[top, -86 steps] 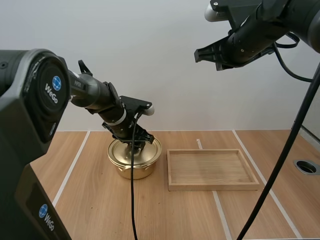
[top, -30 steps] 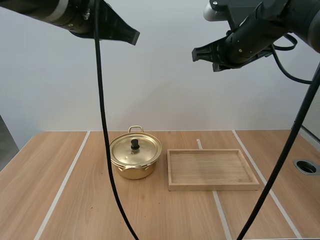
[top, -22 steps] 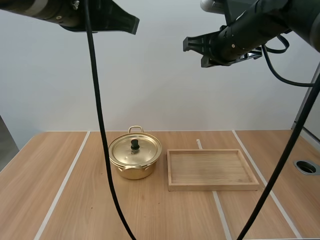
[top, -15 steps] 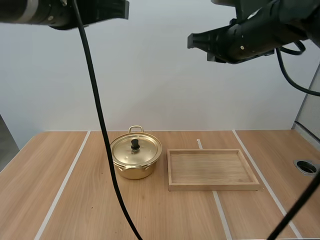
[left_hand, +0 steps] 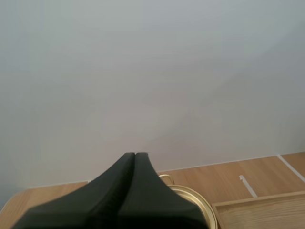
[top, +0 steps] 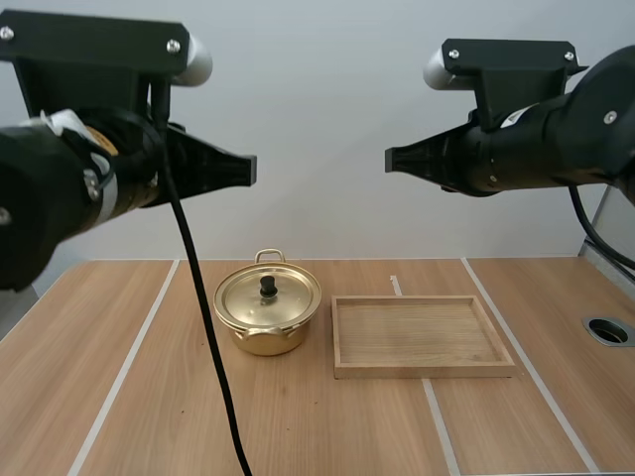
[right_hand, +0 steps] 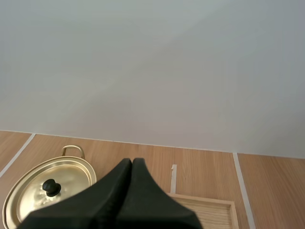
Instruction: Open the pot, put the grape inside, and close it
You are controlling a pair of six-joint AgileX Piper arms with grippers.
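Note:
A golden pot [top: 266,322] stands on the wooden table, its lid [top: 269,295] on, with a black knob [top: 267,286] on top. High above it to the left hangs my left gripper [top: 252,171], shut on nothing. My right gripper [top: 390,159] hangs high at the right, also shut and empty, pointing toward the back wall. From the left wrist the shut fingers [left_hand: 135,155] form one dark wedge over the pot's rim [left_hand: 193,196]. The right wrist view has its shut wedge [right_hand: 132,161] beside the lid [right_hand: 33,193] and knob [right_hand: 50,186].
A shallow wooden tray [top: 422,369] lies just right of the pot, with nothing in it; its edge is seen past the left gripper [left_hand: 259,208] and past the right one [right_hand: 209,200]. White tape lines cross the table. A round hole [top: 607,330] sits at the far right.
My left gripper left the lid's knob and rose high. In the last second both arms swung down and nearer the camera. The pot, lid and tray have not moved.

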